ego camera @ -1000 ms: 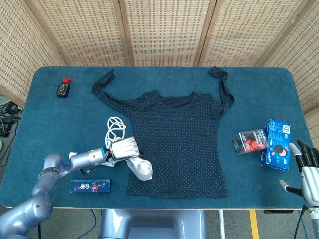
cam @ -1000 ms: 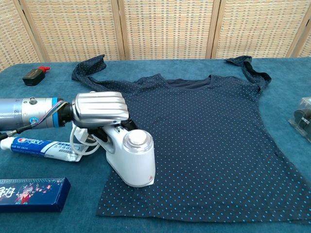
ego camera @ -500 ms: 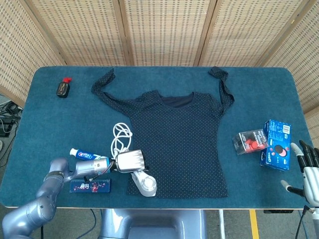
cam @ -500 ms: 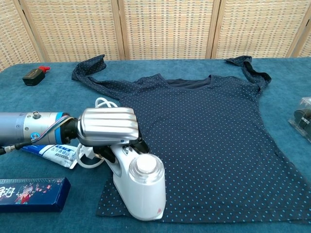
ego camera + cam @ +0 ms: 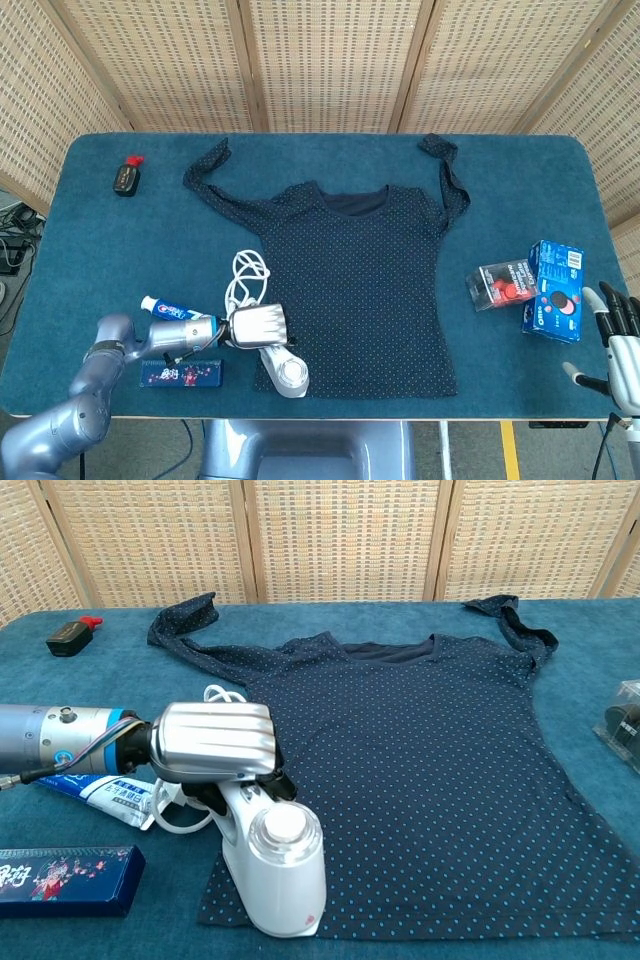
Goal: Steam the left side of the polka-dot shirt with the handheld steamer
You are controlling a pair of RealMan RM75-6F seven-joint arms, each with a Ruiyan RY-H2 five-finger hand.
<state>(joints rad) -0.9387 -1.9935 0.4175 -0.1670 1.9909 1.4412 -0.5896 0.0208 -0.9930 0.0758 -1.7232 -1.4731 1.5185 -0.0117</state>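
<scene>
A dark navy polka-dot shirt (image 5: 355, 280) (image 5: 430, 770) lies flat on the blue table, sleeves spread toward the back. My left hand (image 5: 257, 325) (image 5: 215, 742) grips the handle of a white handheld steamer (image 5: 284, 370) (image 5: 275, 870), whose head rests on the shirt's lower left hem corner. The steamer's white cord (image 5: 243, 275) (image 5: 218, 695) loops on the table beside the shirt's left edge. My right hand (image 5: 618, 340) hovers open at the table's right front edge, far from the shirt; the chest view does not show it.
A toothpaste tube (image 5: 168, 307) (image 5: 105, 793) and a dark flat box (image 5: 180, 373) (image 5: 62, 878) lie by my left forearm. A small black bottle with red cap (image 5: 125, 176) (image 5: 70, 635) sits far left. Blue boxes (image 5: 555, 290) and a red-and-clear packet (image 5: 502, 283) lie at the right.
My left hand carried the steamer toward the front along the shirt's left side to the hem corner, then shifted it slightly left. The right hand stayed still.
</scene>
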